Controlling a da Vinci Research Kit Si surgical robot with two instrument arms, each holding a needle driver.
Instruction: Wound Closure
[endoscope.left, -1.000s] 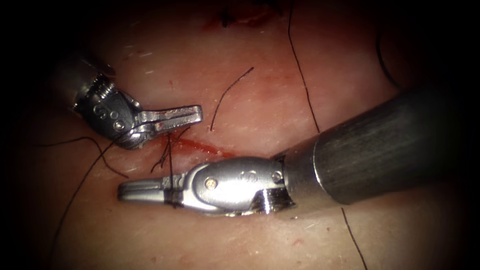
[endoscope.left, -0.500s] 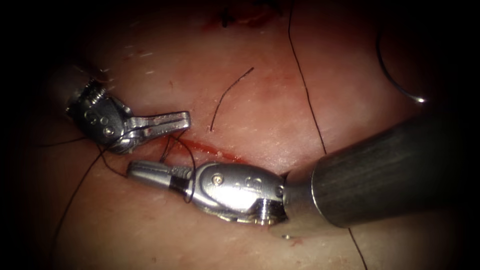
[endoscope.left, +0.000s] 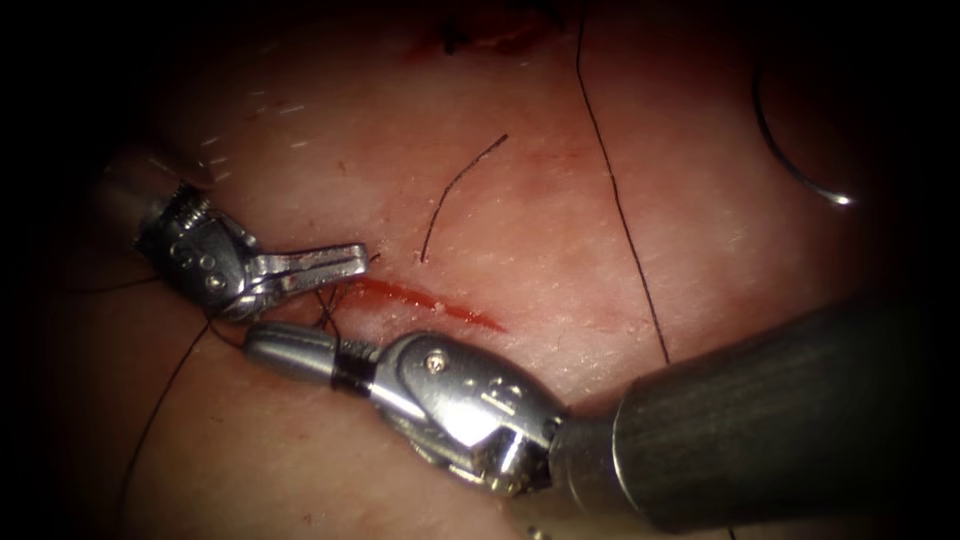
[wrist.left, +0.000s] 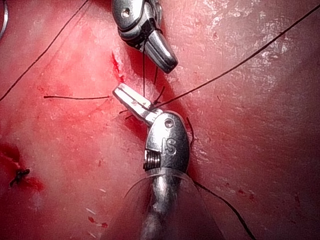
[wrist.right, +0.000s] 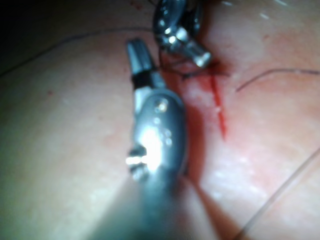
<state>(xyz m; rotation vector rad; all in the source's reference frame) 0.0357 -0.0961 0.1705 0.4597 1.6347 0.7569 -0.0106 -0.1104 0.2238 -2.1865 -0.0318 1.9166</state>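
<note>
The cut (endoscope.left: 430, 305) is a short red line in the tissue (endoscope.left: 560, 250). My left tool (endoscope.left: 355, 260) lies at its left end, jaws shut on the thread (wrist.left: 220, 75), which runs taut from them. Just below it my right tool (endoscope.left: 255, 345) points left with jaws shut and a dark loop of thread (endoscope.left: 345, 365) wrapped around them; I see nothing held between them. From close up the left jaws (wrist.left: 117, 91) and right jaws (wrist.left: 170, 62) are clearly apart. The curved needle (endoscope.left: 790, 165) lies free on the tissue far right of the cut, in neither tool.
A loose cut end of thread (endoscope.left: 460, 195) lies above the cut. A long strand (endoscope.left: 615, 200) runs down from the top toward the right shaft (endoscope.left: 760, 420). An earlier stitch (endoscope.left: 460, 38) sits at the top. More thread (endoscope.left: 150, 420) trails at lower left.
The right tool swung so its tip rose toward the left tool while its shaft dropped, uncovering the needle. The loop stayed on its jaws. The left tool shifted slightly left and down.
</note>
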